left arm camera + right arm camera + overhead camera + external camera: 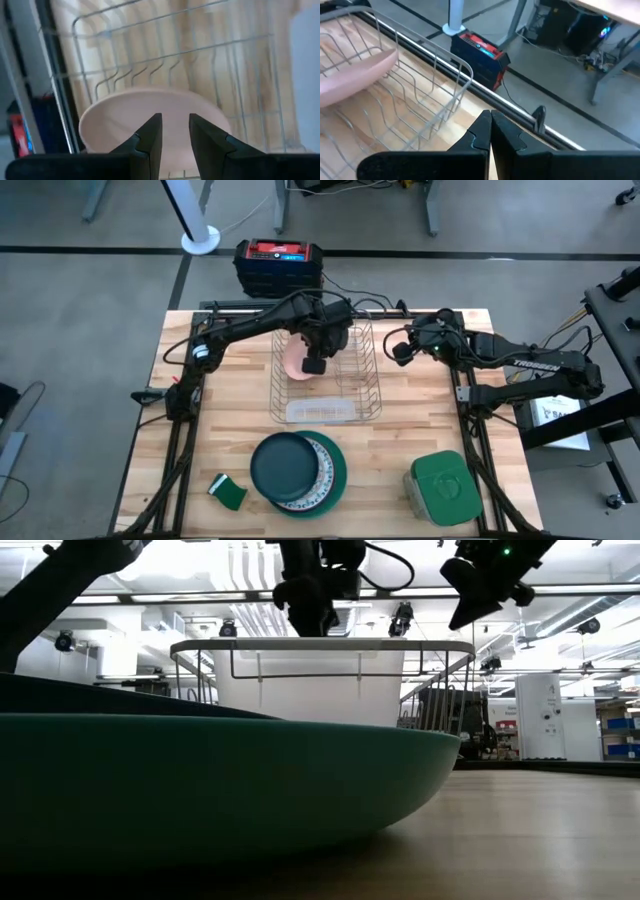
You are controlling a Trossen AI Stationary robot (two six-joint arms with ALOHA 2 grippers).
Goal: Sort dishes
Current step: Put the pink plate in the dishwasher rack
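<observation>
Wooden table [400, 450]: wire rack [325, 370] holds pink plate [296, 358].

Bright overhead light, blurred foreground

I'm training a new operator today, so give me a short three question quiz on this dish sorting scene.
1. True or false: the pink plate is inside the wire rack.
2. Which plate tops the stack near the table's front edge? A) dark teal B) white C) pink
3. Which gripper hangs over the rack?

Key:
1. True.
2. A, the dark teal plate lies on the ornamented plate and the teal-green plate.
3. The left gripper; the right gripper waits shut beside the rack.
</observation>
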